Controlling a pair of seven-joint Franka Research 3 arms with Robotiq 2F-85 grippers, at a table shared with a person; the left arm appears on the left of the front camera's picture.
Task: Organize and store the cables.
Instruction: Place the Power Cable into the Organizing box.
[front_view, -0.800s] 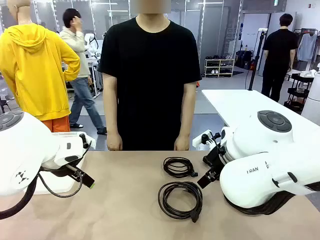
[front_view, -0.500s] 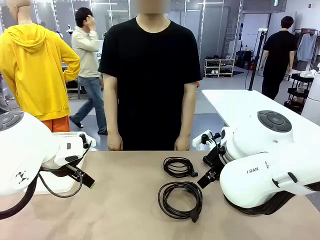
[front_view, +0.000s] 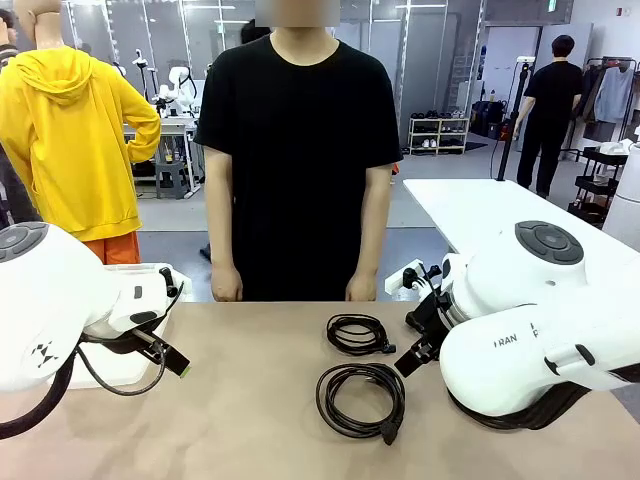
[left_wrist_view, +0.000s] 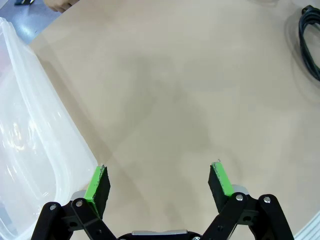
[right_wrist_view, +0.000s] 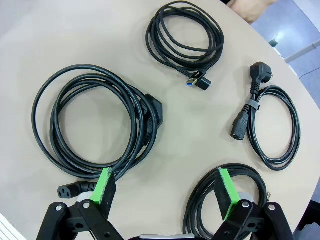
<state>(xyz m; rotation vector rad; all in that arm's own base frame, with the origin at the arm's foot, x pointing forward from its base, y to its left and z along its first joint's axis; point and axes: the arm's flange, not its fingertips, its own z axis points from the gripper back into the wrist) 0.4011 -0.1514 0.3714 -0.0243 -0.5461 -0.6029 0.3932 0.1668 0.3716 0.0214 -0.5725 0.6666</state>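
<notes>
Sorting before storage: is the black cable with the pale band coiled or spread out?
Coiled: the black cable with the pale band lies in a flat loop, banded near its plugs.

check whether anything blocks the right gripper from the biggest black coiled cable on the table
Nothing visible does. The open right gripper hangs above the tan table; the large black coiled cable lies uncovered just ahead of it.

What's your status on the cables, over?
Both tools open: left tool over bare table beside clear bin, right tool over four coiled cables. None held. Person's hands at far edge.
</notes>
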